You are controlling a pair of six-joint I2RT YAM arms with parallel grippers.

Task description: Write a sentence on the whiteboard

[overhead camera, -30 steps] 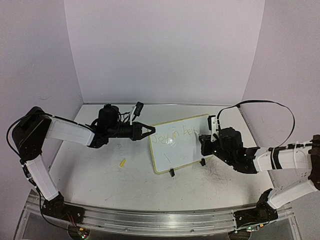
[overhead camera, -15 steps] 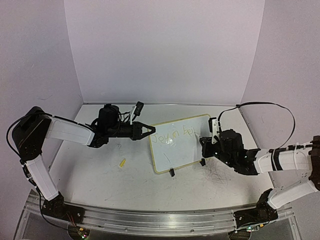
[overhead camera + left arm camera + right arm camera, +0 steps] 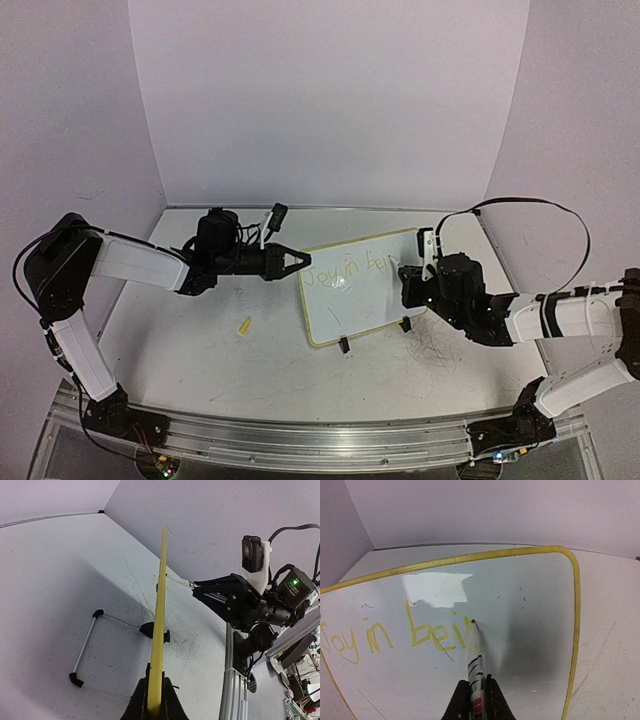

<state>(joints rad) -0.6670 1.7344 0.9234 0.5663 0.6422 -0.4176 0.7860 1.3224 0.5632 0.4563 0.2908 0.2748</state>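
Nearly still in top view was my right gripper (image 3: 473,685), clamped on pen (image 3: 475,655), writing the sentence (image 3: 385,637); left gripper (image 3: 156,677) pinched whiteboard (image 3: 530,610) steady.

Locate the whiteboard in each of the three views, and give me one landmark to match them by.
Top external: the whiteboard stands tilted, right of centre.
Left wrist: edge-on, a thin strip rising from the left gripper, which pinches it.
Right wrist: its face fills most of the picture, with the pen tip on it.
Shared landmark: the yellow rim.
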